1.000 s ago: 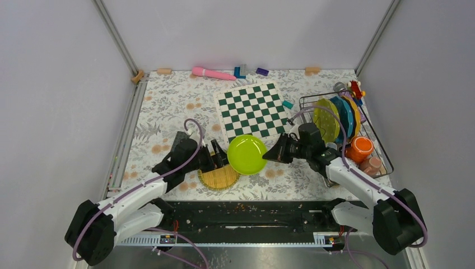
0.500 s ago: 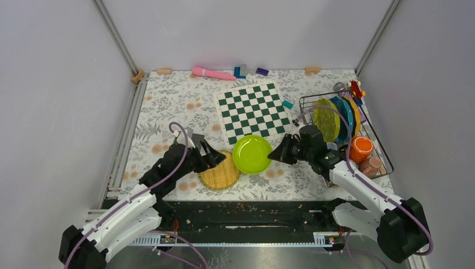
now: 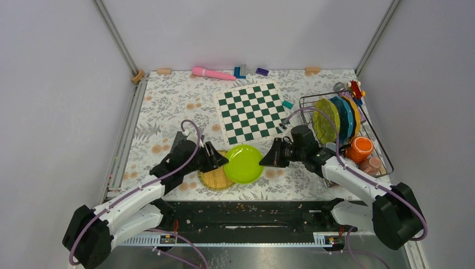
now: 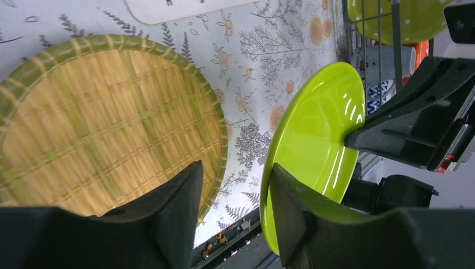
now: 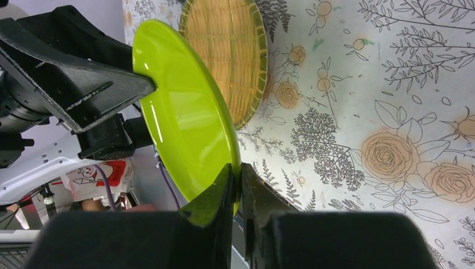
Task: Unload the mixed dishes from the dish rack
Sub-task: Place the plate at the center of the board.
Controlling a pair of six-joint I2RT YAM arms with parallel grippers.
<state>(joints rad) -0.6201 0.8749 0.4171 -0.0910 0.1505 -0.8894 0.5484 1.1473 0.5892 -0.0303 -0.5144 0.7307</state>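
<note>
A lime-green plate hangs tilted above the floral mat, between my two grippers. My right gripper is shut on the plate's right rim, and in the right wrist view its jaws pinch that rim. My left gripper straddles the opposite rim of the plate. One finger touches the plate and the other stands apart, so the gripper is open. The dish rack at the right holds a dotted yellow-green plate, a teal plate, an orange cup and a pink cup.
A round woven bamboo tray lies on the mat under the plate's left edge. The green-and-white chessboard sits behind it. A pink tube lies at the back edge, and a red toy sits by the rack's far corner.
My left gripper has come back up to the plate's left rim and its jaws have narrowed around it. The right gripper has carried the plate slightly toward the front of the table, over the woven tray.
</note>
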